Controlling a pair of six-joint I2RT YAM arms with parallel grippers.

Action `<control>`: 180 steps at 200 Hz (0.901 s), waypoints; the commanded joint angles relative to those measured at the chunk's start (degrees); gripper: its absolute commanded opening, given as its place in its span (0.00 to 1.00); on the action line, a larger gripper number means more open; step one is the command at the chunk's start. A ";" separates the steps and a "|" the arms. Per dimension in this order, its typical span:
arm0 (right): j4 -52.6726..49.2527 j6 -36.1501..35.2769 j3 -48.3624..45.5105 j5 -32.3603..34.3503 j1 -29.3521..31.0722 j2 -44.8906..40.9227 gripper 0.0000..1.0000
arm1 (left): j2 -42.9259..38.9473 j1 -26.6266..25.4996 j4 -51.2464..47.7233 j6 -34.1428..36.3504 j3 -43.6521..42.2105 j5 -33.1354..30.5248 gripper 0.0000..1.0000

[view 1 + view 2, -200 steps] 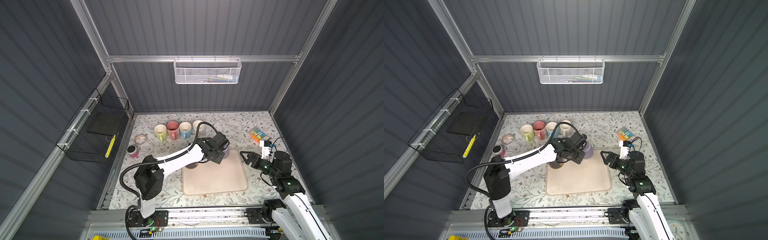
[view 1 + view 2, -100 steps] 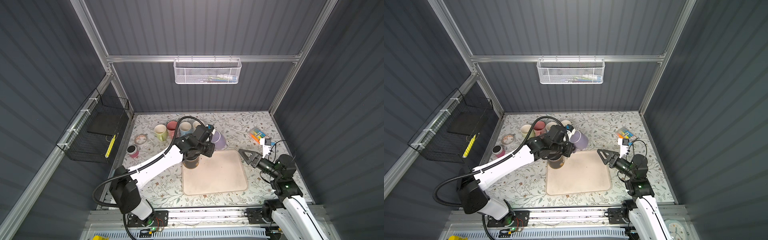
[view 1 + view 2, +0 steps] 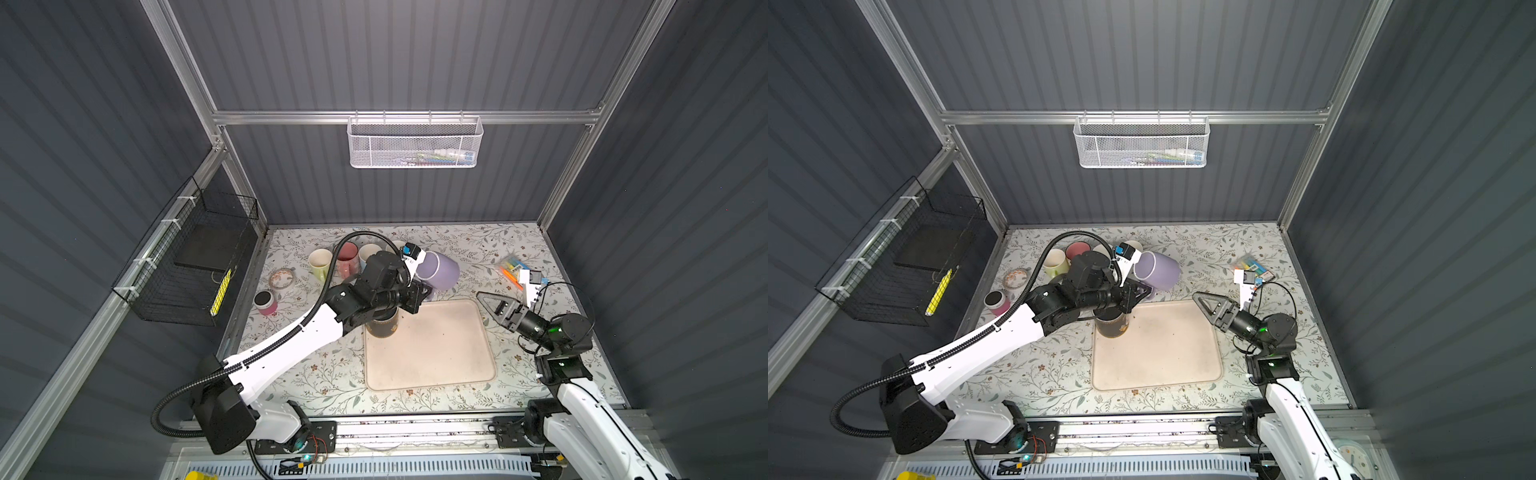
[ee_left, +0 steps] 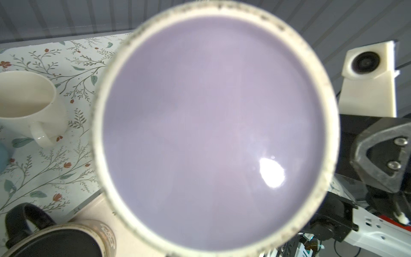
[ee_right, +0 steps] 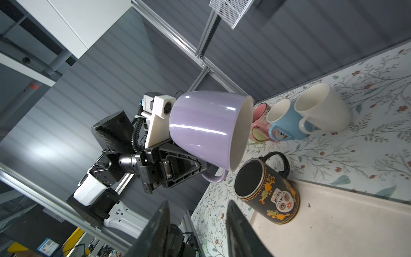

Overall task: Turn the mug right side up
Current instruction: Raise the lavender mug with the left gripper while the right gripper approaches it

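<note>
The lavender mug (image 3: 441, 272) (image 3: 1162, 270) hangs in the air over the table just behind the tray, tipped on its side. Its base (image 4: 213, 133) fills the left wrist view, and its white inside faces away from that camera. My left gripper (image 3: 424, 291) (image 3: 1143, 292) (image 5: 201, 172) is shut on the mug's handle (image 5: 214, 178), below the body (image 5: 206, 129). Over the tray's right edge, my right gripper (image 3: 483, 298) (image 3: 1199, 297) (image 5: 198, 203) is open and empty, pointing at the mug.
A black skull mug (image 3: 382, 325) (image 5: 272, 195) stands upright on the beige tray (image 3: 432, 357). Green (image 3: 319, 264), pink (image 3: 347, 257), blue (image 5: 282, 122) and white (image 5: 322, 106) mugs stand in a row behind. A pink jar (image 3: 266, 302) and a marker pack (image 3: 512, 266) lie at the sides.
My left arm has lifted the lavender mug off the table at the tray's back edge and tipped it onto its side. My right gripper's jaws have narrowed.
</note>
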 commanded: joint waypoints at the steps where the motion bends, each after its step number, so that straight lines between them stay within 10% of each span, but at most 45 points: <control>1: 10.64 3.77 0.25 -3.17 1.00 1.73 0.42 | -2.92 0.76 11.26 -1.29 -0.18 4.75 0.00; 180: 12.90 0.33 10.11 -3.43 9.31 9.69 0.53 | -1.55 3.03 41.51 -14.98 -6.69 22.70 0.00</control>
